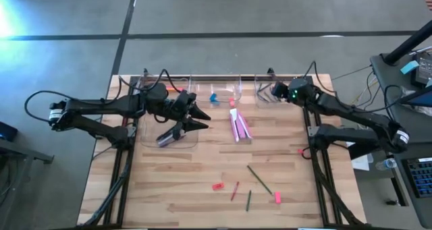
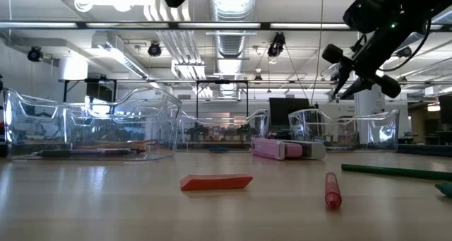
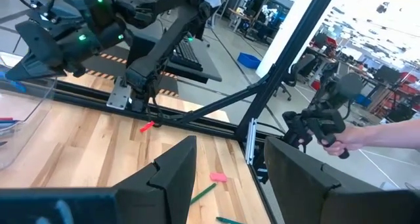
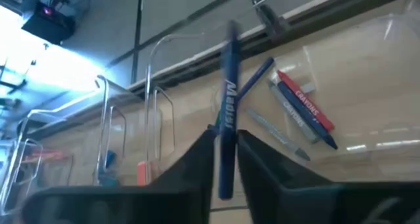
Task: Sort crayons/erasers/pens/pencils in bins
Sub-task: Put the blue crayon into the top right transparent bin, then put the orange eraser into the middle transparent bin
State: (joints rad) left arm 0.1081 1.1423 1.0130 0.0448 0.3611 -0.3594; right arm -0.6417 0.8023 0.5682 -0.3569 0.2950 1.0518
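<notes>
My right gripper [image 1: 267,92] hangs over the far right bin [image 1: 271,96] at the table's far edge, shut on a blue pen [image 4: 228,99]. Below it, that clear bin [image 4: 384,122] holds red and blue crayons [image 4: 305,109] and a grey pen [image 4: 275,135]. My left gripper [image 1: 200,119] stands open and empty above the left bin [image 1: 169,132]. Loose on the near table lie red crayons [image 1: 217,186], green pencils [image 1: 258,179] and a pink eraser [image 1: 277,197]. My right gripper pinches the blue pen near its one end [image 4: 226,168] between its two fingers [image 4: 200,161]. The fingers slant down toward the table's far edge. Most of the pen sticks out beyond the fingertips, lifted clear above the bin.
Two more clear bins [image 1: 223,92] stand along the far edge. A pink and white object lies at mid-table, and a small red piece [image 1: 302,151] lies near the right arm's base. Beyond the table's right side, a person's hand [image 3: 357,140] holds a control handle.
</notes>
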